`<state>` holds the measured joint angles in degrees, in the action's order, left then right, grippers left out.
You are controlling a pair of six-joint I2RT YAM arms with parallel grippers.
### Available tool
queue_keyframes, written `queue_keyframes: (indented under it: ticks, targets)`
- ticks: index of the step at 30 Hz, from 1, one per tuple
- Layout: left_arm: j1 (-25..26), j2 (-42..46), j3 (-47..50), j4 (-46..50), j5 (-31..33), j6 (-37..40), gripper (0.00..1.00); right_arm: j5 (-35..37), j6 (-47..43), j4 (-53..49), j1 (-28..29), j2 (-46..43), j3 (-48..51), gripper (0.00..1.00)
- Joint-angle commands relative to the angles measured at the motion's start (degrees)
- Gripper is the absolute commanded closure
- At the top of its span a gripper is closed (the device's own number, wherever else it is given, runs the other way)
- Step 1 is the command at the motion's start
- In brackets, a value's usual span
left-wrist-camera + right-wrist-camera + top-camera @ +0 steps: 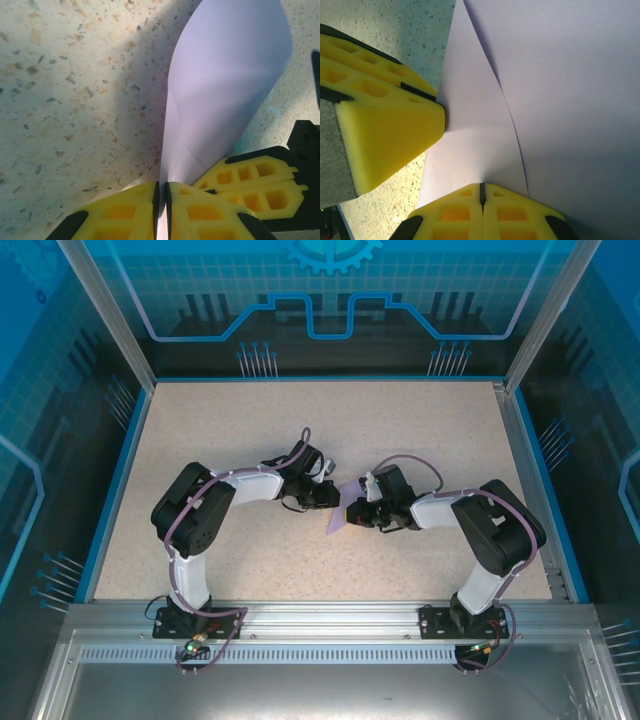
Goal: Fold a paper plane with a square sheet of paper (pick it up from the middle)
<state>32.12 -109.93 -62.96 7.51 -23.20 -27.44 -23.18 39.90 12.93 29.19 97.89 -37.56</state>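
The square sheet of paper point(340, 519), plain lavender, is held up off the table between both grippers at mid-table. My left gripper point(332, 498) comes in from the left. In the left wrist view its yellow fingers point(125, 212) are closing on the sheet's lower edge at the left gripper point(162, 185), and the sheet of paper point(225, 85) curves upward from there. My right gripper point(356, 512) meets it from the right. In the right wrist view the right gripper point(482, 187) is shut on the sheet of paper point(560, 100), which shows an overlapping folded layer.
The speckled beige table point(300, 430) has blue edging and frame posts around it. The other arm's yellow fingers crowd each wrist view: the right fingers point(255, 182) beside the left ones, the left fingers point(385, 125) beside the right ones.
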Motion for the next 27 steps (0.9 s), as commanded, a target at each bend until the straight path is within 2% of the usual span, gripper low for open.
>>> queue_keyframes:
  ticks: [1,15,27]
  targets:
    - [0.31,-1.41,-1.45,2.42,1.71,3.08,0.87,-0.43,-0.09,-1.53,-0.79,0.29,-0.77,0.99]
    - [1.47,-1.16,-2.20,4.37,7.02,6.78,0.90,3.62,-0.96,-5.47,-0.81,-3.07,-1.20,0.94]
    - [3.01,0.76,-1.76,4.36,9.37,8.36,0.89,5.19,-1.57,-7.71,-0.80,-1.39,-2.62,0.93]
